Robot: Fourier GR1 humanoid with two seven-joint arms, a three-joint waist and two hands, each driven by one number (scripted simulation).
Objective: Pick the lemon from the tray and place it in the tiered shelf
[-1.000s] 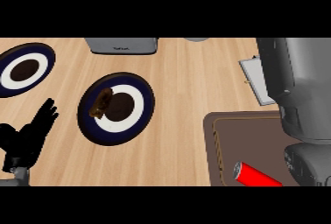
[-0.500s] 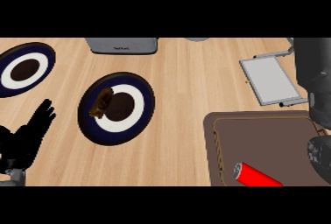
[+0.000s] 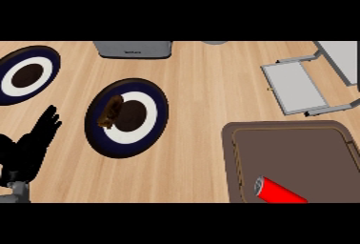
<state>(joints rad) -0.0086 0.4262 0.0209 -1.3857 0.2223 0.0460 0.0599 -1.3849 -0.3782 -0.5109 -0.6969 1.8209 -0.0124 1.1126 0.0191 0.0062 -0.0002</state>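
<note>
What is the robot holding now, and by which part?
Nothing is held. The left robot hand rests open at the left edge, touching nothing; the right one is out of view.

The robot's left hand (image 3: 29, 145) is showing at the lower left of the head view, just left of the nearer plate (image 3: 127, 116), and is resting open with its black fingers pointing up and slightly toward that plate. A short piece of its grey forearm (image 3: 15, 192) is showing below the hand. The right hand is not appearing in this view.
</note>
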